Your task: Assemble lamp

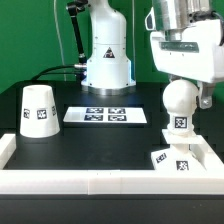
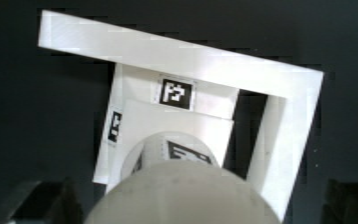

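Observation:
My gripper is open around the round white bulb, which stands upright, its tagged stem pointing down, on the flat square base. The base lies at the exterior view's right front, inside the corner of the white rail. In the wrist view the bulb fills the foreground between my dark fingers, with the tagged base beyond it. The cone-shaped shade stands on the table at the exterior view's left, apart from everything.
The marker board lies flat in the middle of the black table. A white rail runs along the front and right edges; its corner shows in the wrist view. The robot's base stands at the back.

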Tool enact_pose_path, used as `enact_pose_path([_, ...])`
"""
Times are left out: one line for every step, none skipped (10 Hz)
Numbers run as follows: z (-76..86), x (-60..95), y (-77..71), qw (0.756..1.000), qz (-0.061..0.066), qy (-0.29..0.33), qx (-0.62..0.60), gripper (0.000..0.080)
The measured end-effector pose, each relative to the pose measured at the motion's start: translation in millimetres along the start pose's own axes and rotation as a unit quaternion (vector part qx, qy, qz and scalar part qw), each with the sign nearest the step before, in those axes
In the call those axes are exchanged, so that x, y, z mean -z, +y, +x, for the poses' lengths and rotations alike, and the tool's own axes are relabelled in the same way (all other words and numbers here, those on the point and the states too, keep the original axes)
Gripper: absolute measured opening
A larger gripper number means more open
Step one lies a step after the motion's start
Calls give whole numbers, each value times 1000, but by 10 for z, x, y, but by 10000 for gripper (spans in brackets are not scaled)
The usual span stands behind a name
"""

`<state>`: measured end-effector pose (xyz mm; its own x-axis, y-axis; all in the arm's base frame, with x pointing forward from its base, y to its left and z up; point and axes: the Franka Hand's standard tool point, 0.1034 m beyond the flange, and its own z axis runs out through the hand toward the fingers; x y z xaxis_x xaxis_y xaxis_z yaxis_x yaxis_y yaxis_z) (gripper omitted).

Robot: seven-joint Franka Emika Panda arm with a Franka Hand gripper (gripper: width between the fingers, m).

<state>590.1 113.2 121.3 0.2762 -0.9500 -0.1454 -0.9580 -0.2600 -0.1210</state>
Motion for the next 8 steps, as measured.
enact_pose_path([6, 10, -4, 999, 0, 0, 39, 694])
enact_pose_path([27, 21, -9, 996, 1, 1, 92, 699])
enact_pose_path([60, 26, -8, 986, 2, 2, 168, 699])
enact_pose_path([89, 30, -4, 975, 2, 3, 221, 699])
enact_pose_path([97, 31, -3, 967, 1, 3, 253, 699])
enact_pose_path([94, 29, -2, 958, 1, 3, 288, 699])
enact_pose_path([96, 28, -1, 948, 1, 3, 319, 699])
enact_pose_path([96, 28, -1, 934, 1, 3, 358, 699])
